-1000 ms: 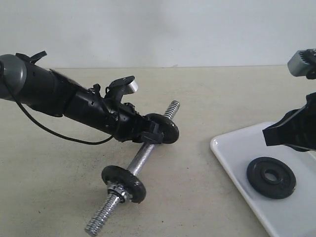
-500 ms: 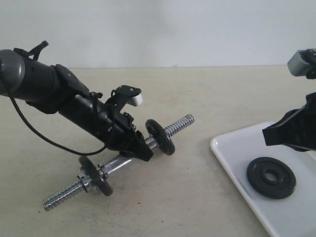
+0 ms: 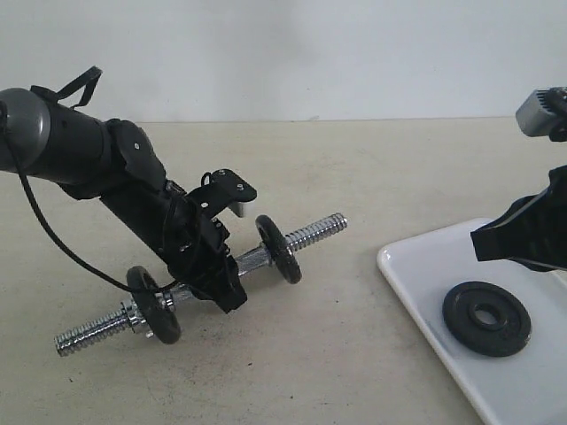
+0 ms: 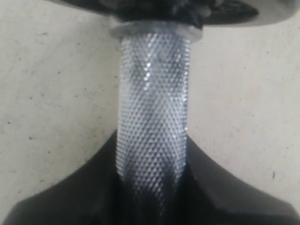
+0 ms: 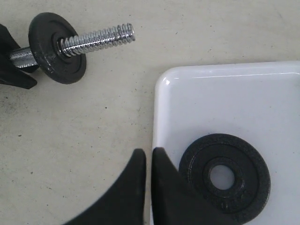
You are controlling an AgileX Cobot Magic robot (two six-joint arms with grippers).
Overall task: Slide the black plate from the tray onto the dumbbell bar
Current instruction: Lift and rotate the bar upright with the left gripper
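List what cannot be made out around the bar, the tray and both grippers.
Left gripper: contact with the dumbbell bar covered by its own body in the exterior view, dark blur in the left wrist view.
Tray: far side cut off by the frame edge, exterior and right wrist views.
Black plate: any markings too small to read.
Right gripper: cut off by the exterior view's edge.

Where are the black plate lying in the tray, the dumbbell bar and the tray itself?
Round black cast-iron plate [image 3: 458, 317]: exterior view, left side of its ring.
Shiny chrome dumbbell bar [image 3: 314, 232]: exterior view, its free threaded end.
Glossy white rectangular tray [image 3: 416, 266]: exterior view, bare floor near its corner.
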